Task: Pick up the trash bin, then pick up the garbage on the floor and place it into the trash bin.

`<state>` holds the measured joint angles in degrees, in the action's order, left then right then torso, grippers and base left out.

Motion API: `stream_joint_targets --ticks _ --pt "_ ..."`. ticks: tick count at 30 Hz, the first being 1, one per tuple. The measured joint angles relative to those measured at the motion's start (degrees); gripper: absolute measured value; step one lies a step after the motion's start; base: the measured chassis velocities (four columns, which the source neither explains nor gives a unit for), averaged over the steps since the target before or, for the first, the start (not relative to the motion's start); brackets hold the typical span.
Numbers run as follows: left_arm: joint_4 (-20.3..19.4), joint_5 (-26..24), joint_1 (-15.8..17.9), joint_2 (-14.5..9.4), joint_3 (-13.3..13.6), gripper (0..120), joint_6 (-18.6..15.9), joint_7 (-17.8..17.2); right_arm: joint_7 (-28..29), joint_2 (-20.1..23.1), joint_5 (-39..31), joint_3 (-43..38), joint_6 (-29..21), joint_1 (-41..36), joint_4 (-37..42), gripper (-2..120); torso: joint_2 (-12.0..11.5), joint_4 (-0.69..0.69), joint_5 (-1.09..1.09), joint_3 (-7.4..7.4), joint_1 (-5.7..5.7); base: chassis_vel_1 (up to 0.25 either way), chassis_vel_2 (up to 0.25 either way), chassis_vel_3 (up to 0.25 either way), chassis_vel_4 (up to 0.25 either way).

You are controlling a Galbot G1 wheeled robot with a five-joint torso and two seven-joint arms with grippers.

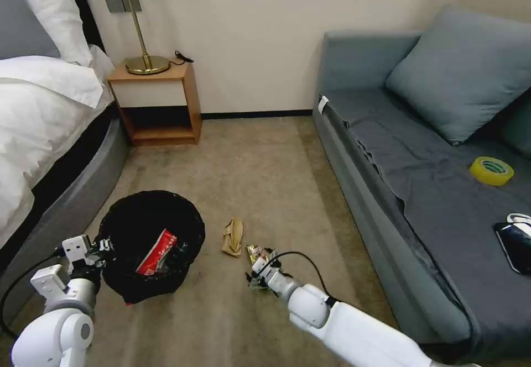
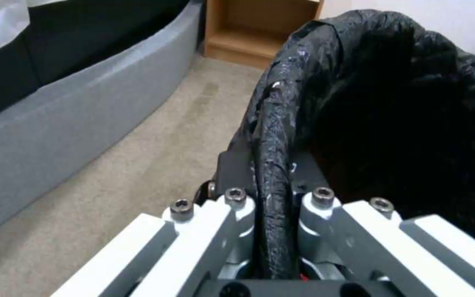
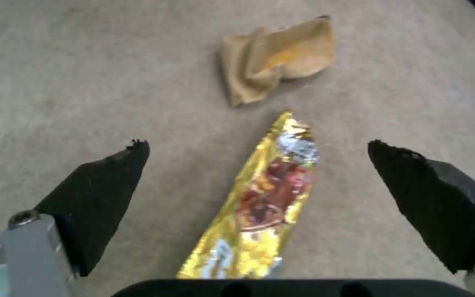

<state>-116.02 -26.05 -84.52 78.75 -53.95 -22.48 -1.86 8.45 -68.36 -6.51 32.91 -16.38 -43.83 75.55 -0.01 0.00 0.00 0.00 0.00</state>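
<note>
The small round trash bin lined with crinkly black plastic (image 1: 152,245) was held at its rim by the left gripper (image 2: 273,194), clamped on the bag-covered edge, low beside the bed. The litter-collecting step was judged in hand: the right gripper (image 3: 259,181) was lowered over the carpet, jaws spread wide astride the narrow gold snack wrapper (image 3: 259,206). A closing pinch was called for next. The tan crumpled scrap (image 3: 276,55) lay just beyond.

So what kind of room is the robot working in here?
Most likely a hotel room or bedroom: a bed with white sheets, a wooden nightstand holding a brass lamp, and a grey sofa on beige carpet.
</note>
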Motion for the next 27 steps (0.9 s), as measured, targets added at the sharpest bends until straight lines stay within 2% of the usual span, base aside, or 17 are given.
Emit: stream_joint_targets --ticks 7,14,27 --pt "0.33 0.00 -0.18 0.48 -0.37 5 0.33 0.30 -0.45 -3.20 4.40 0.90 1.29 0.54 -8.26 100 0.00 0.00 -0.01 0.00 0.00 0.000 0.000 0.000 0.000" --pt "0.76 -0.17 -0.49 0.54 -1.41 5 0.77 0.70 -0.41 -4.54 7.38 0.75 2.35 0.19 -13.37 100 0.00 0.00 0.00 0.00 0.00 0.000 0.000 0.000 0.000" --pt "1.53 -0.30 -0.63 0.38 -1.79 5 1.48 1.00 2.77 -7.24 11.63 -1.38 3.48 -0.59 -18.98 100 0.01 0.00 0.02 -0.01 0.00 0.000 0.000 0.000 0.000"
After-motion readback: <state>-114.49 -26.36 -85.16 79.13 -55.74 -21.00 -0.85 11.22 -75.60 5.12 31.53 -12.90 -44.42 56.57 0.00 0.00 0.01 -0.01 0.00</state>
